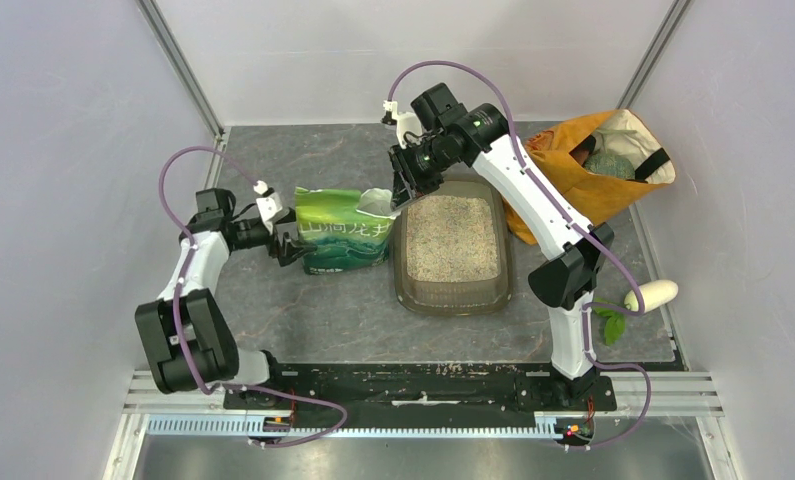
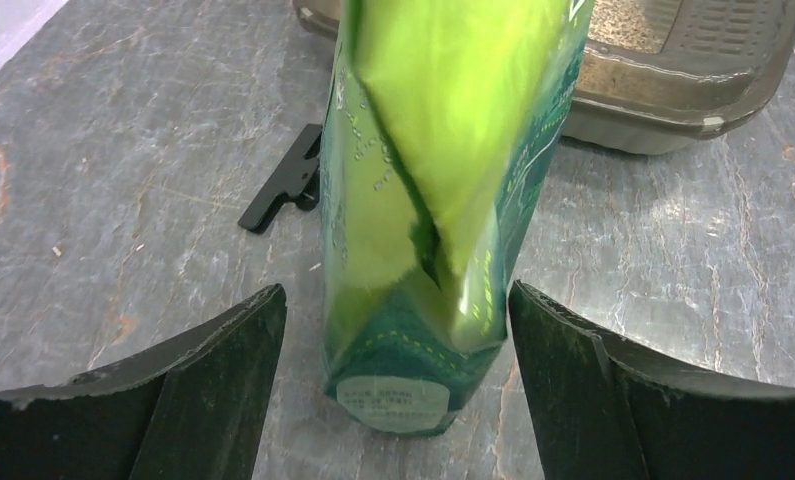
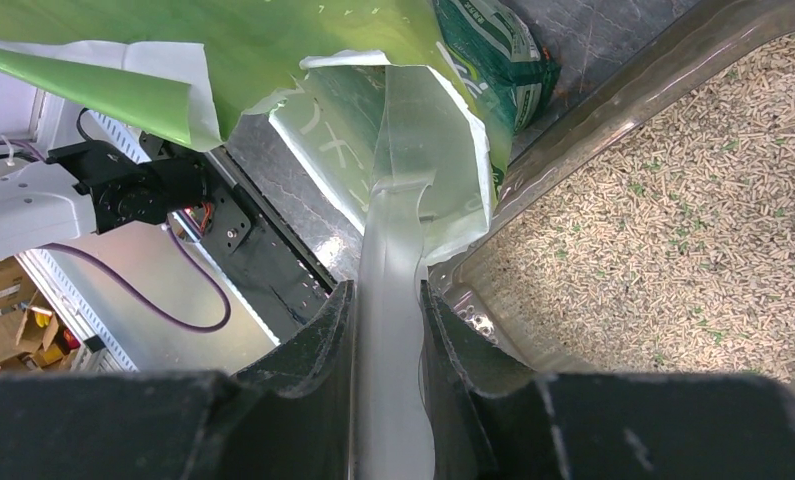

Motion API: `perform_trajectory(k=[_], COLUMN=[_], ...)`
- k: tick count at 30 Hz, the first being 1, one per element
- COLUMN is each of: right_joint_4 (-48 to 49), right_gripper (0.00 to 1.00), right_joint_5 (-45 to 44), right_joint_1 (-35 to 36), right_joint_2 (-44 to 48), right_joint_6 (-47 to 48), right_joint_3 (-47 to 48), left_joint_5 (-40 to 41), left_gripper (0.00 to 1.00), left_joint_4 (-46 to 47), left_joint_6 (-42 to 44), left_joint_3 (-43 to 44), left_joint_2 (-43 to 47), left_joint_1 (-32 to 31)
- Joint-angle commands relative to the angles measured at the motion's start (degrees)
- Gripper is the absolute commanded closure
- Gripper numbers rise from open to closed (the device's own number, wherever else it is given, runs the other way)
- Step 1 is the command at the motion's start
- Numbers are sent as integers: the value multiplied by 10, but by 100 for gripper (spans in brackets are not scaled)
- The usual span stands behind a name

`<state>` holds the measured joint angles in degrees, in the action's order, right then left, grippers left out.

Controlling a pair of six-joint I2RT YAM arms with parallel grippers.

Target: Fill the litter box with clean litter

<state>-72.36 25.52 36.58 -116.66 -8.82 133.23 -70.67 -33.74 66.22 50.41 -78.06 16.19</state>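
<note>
Looking first at the litter box (image 1: 454, 300), we find it in the middle of the bench (image 1: 303, 310). The clean litter (image 1: 451, 238) covers its floor in an even pale layer from wall to wall. Just beside its left wall is the green pouch (image 1: 341, 232), with the base toward the left arm and the torn mouth at the far left corner of the box. We cannot tell whether the mouth touches the rim.

The right claw (image 1: 404, 192) is clenched on a silvery strip of this torn mouth and holds that end up. The left claw (image 1: 295, 247) is released. It stands wide on both sides of the pouch base, with bench visible in each gap, so it touches nothing.

We judge that the filling is still going on, and that the step in hand is to grip the pouch base and tip out more litter. The next move calls for care with the open mouth. The right claw should keep the strip up without tipping the mouth onto the bench, where remaining granules could spill. To pour more litter, the left claw must close on the base and lift it. The orange cloth bag (image 1: 603, 195) at the far right is not needed.
</note>
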Motion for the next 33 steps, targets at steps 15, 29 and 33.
perform_trajectory(k=[15,29,33], right_joint_4=[-26,-18,-6], right_gripper=[100,100,100], right_joint_5=[-20,-18,-23], right_joint_1=[-5,-12,-12], right_joint_2=[-5,11,19], right_joint_6=[17,25,29], right_joint_3=[19,11,-12], left_joint_5=[3,120,175], left_gripper=[70,98,98], left_joint_4=[-14,-246,-308], left_joint_6=[74,149,158], left_joint_3=[31,156,195], left_joint_2=[-76,67,89], left_joint_1=[-55,-70,-99])
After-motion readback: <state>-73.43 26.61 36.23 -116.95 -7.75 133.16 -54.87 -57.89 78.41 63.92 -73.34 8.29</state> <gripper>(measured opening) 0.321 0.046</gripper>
